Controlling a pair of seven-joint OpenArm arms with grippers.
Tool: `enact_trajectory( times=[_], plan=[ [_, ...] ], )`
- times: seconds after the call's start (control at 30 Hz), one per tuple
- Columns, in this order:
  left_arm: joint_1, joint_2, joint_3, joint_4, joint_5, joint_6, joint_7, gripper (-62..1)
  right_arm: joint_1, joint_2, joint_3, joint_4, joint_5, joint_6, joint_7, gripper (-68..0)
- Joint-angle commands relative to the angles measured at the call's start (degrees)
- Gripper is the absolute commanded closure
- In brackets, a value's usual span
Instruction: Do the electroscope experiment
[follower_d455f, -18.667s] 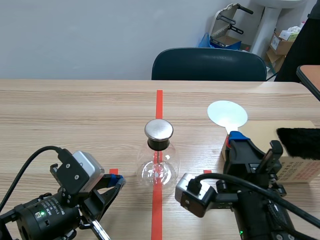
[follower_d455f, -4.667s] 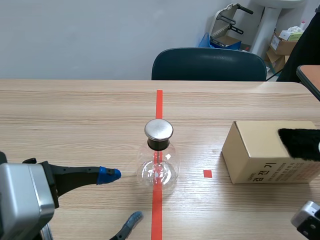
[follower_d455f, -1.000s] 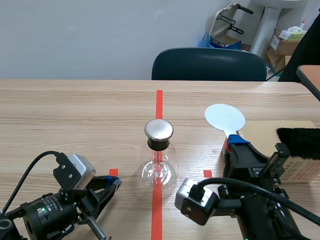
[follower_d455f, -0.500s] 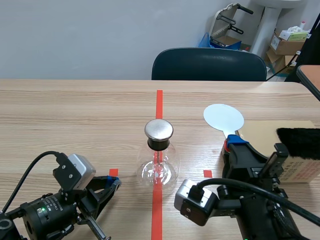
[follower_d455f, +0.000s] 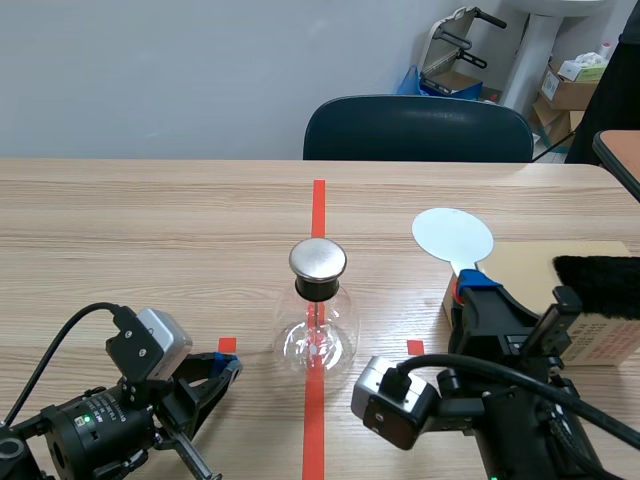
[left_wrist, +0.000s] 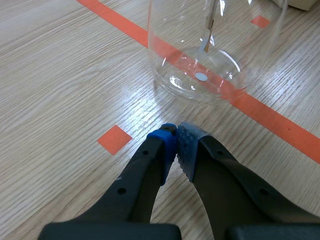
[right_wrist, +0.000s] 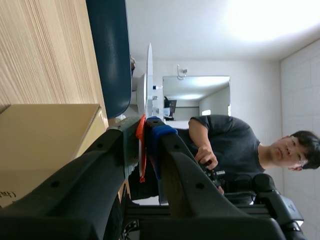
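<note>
Counter: pale wood grain, matt. Flask: clear glass, glossy, bright reflections. Cap: brushed metal, soft sheen. Box: plain brown cardboard, matt. Fur patch: black, fuzzy. Disc paddle: pale, smooth. Matt black plastic on left fingers; pads blue, dotted.

The scene view looks from between the arms across the desk toward a chair. The left wrist view, close above the desk, looks down past the left gripper at the flask. The right wrist view, rolled sideways, looks along the right gripper at the white disc edge-on. Both also show in the scene view.
</note>
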Motion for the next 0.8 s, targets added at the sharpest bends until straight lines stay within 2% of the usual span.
enact_trajectory(
  times=[0.0,0.77],
  plan=[
    [-0.17,0.15,0.09,0.72,-0.37,-0.13,-0.79,-4.0,0.15,0.74,0.39,0.90,-0.20,-0.61,-0.17,-1.1],
    [-0.17,0.15,0.09,0.72,-0.37,-0.13,-0.79,-4.0,0.17,0.76,0.39,0.90,-0.20,-0.61,-2.71,-1.1]
  ],
)
